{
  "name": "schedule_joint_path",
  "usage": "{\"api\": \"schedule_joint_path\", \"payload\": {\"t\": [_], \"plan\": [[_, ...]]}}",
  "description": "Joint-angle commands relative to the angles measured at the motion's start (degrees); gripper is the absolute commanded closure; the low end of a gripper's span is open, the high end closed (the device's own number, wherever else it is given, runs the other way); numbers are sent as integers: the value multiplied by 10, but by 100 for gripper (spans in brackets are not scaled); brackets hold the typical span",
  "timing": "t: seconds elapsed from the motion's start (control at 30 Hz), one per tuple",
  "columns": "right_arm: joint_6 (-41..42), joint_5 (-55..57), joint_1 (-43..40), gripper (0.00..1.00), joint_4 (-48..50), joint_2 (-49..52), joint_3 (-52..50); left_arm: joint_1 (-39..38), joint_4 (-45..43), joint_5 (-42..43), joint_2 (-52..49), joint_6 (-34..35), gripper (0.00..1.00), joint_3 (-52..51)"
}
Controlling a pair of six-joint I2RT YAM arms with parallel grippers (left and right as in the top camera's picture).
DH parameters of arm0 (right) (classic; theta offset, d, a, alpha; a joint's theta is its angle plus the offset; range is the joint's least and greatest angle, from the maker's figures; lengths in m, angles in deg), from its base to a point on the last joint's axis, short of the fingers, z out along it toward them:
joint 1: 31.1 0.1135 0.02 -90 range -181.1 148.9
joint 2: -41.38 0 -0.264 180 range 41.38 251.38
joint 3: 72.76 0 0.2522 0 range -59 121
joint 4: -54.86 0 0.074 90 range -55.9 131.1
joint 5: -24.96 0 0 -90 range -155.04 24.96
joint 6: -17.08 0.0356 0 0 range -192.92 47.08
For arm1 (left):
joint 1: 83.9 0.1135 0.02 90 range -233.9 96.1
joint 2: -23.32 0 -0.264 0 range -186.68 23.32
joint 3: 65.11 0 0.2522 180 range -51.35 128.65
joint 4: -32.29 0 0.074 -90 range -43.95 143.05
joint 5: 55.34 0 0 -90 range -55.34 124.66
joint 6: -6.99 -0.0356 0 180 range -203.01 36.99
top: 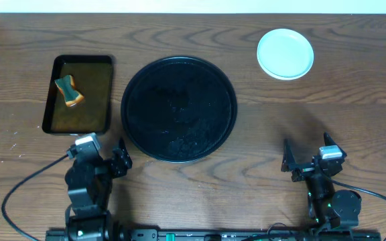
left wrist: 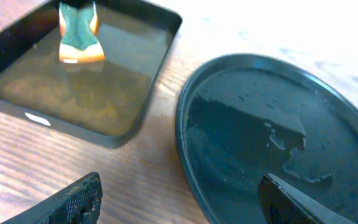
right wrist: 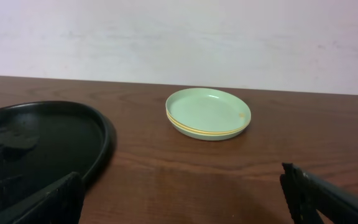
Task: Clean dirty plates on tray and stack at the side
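Neatly stacked, the plates point(right wrist: 208, 113) show mint over a yellow edge.

lower plates point(right wrist: 199, 131) mostly hidden, tray point(right wrist: 106, 142) cropped

The round tray point(top: 178, 108) is glossy black. Right of it, the stacked plates point(right wrist: 207, 112) look pale mint with a thin yellow band between, perhaps a yellow plate. Left of it, the sponge point(top: 69, 92) is teal and orange.
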Motion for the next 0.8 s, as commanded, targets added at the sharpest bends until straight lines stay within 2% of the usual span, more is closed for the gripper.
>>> {"api": "schedule_joint_path", "payload": {"t": [0.0, 0.4, 0.77], "plan": [[-6, 1, -7, 1, -2, -4, -1, -2, -4, -9, 52, -6, 19, -18], [-6, 1, -7, 1, -2, -4, -1, -35, -130, -9, 164, -5, 19, -127], [-6, 1, -7, 1, -2, -4, -1, -66, -127, -27, 203, -23, 19, -126]]}}
